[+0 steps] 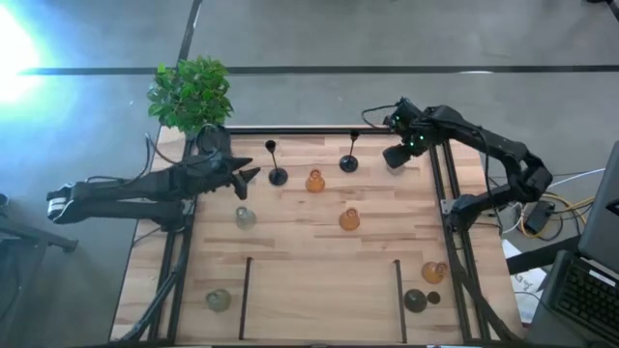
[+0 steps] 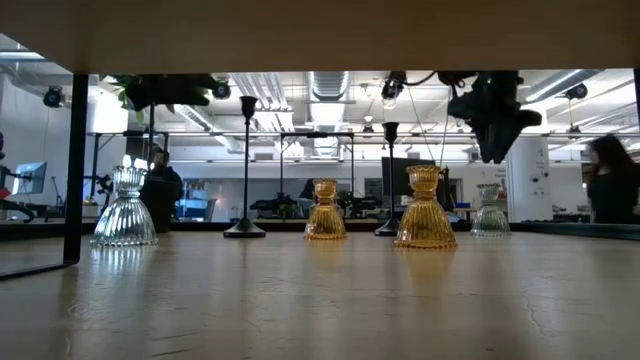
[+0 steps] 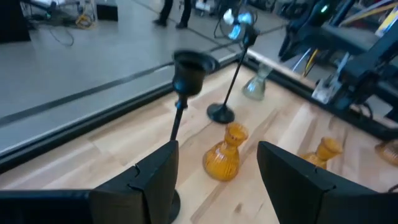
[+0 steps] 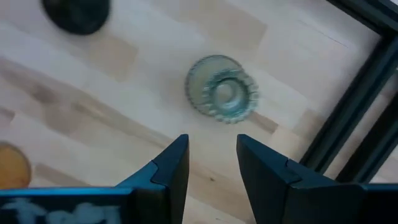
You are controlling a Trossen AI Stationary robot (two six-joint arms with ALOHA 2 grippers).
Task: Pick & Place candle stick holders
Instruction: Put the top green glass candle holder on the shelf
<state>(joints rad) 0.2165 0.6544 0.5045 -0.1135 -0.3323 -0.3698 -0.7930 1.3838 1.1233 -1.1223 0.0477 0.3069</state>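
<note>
Several candle stick holders stand upright on their bases on the wooden table (image 1: pixel 309 246). Two are black and thin-stemmed (image 1: pixel 276 169) (image 1: pixel 350 159). Amber ones (image 1: pixel 315 181) (image 1: pixel 349 219) (image 1: pixel 434 273), clear ones (image 1: pixel 246 217) (image 1: pixel 218 301) and a dark round one (image 1: pixel 415 301) stand around them. My right gripper (image 4: pixel 212 155) hangs open at the far right, pointing down over a clear ribbed holder (image 4: pixel 221 93) and well above it (image 2: pixel 488 210). My left gripper (image 3: pixel 217 174) is open and near level at the far left, just short of a black stemmed holder (image 3: pixel 186 74) and facing an amber one (image 3: pixel 225 155).
A potted green plant (image 1: pixel 191 92) stands at the table's far left corner. Black frame rails (image 1: pixel 447 193) run along the table's sides, and two dark strips (image 1: pixel 247 295) (image 1: pixel 398 295) lie near the front. People (image 2: pixel 610 180) stand in the room beyond.
</note>
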